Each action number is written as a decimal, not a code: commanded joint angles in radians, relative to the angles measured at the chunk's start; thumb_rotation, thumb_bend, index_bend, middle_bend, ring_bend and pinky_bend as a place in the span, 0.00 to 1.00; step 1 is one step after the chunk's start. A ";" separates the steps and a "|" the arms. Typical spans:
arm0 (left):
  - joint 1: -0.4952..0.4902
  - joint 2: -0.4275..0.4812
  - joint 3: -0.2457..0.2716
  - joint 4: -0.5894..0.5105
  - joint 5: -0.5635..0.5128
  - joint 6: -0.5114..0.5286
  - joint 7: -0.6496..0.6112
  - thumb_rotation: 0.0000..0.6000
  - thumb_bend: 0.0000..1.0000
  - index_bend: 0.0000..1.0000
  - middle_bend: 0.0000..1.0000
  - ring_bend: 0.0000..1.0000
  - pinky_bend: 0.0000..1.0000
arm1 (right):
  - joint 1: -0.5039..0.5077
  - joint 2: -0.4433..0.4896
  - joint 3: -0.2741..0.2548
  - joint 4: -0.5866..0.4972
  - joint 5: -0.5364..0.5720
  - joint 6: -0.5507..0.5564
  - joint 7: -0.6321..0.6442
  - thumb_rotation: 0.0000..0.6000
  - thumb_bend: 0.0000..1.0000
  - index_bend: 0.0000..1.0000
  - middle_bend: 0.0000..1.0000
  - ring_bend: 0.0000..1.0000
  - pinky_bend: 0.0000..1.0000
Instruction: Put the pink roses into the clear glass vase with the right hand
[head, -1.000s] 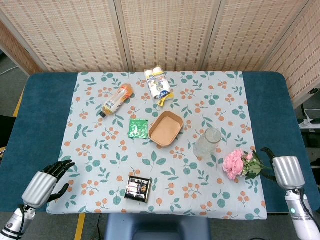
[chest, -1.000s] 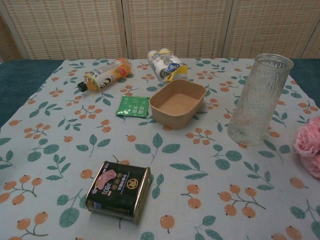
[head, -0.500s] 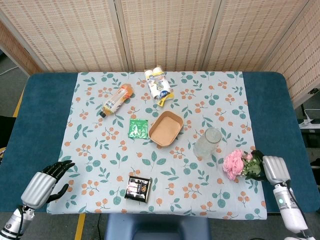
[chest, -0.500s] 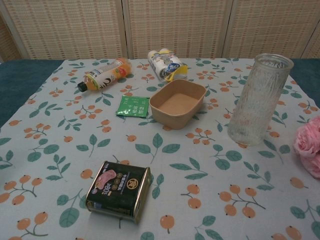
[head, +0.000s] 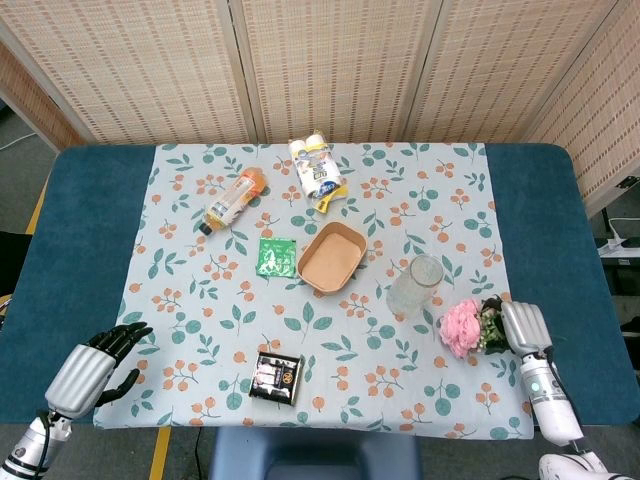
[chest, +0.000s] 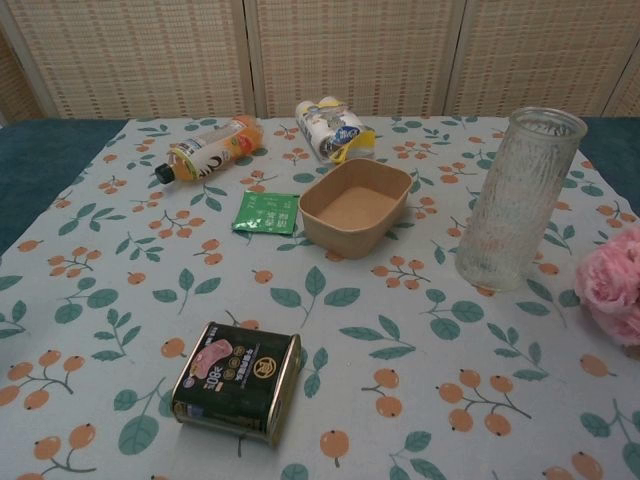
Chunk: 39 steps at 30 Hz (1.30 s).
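Note:
The pink roses (head: 462, 326) lie on the flowered cloth near the right edge, blooms pointing left, just right of and nearer than the clear glass vase (head: 415, 285). The vase stands upright and empty. My right hand (head: 522, 328) sits at the leafy stem end of the roses, touching the leaves; its fingers are buried in the foliage, so a grip cannot be made out. In the chest view only the blooms (chest: 612, 285) show at the right border, beside the vase (chest: 520, 198). My left hand (head: 88, 368) hovers at the near left corner, fingers apart, holding nothing.
A tan paper bowl (head: 331, 257) stands left of the vase, with a green packet (head: 275, 256) beside it. A dark tin (head: 275, 377) lies near the front edge. An orange bottle (head: 234, 200) and a snack pack (head: 317, 171) lie at the back.
My right hand has slid left from the blue table edge onto the roses' stem end. The blooms have shifted slightly left toward the vase. The left hand has stayed put.

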 joint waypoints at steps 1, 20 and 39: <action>0.000 0.000 0.001 -0.001 0.001 0.000 0.001 1.00 0.42 0.15 0.16 0.21 0.39 | -0.030 0.004 -0.020 0.011 -0.085 0.097 0.093 1.00 0.41 0.84 0.97 1.00 1.00; -0.002 -0.002 -0.001 -0.006 -0.008 -0.013 0.011 1.00 0.42 0.15 0.17 0.21 0.39 | -0.062 0.356 0.016 -0.676 -0.446 0.483 0.178 1.00 0.61 0.90 0.98 1.00 1.00; -0.002 -0.001 0.000 -0.007 -0.010 -0.016 0.012 1.00 0.42 0.15 0.17 0.21 0.39 | 0.135 0.375 0.136 -0.830 -0.187 0.189 0.315 1.00 0.61 0.90 0.98 1.00 1.00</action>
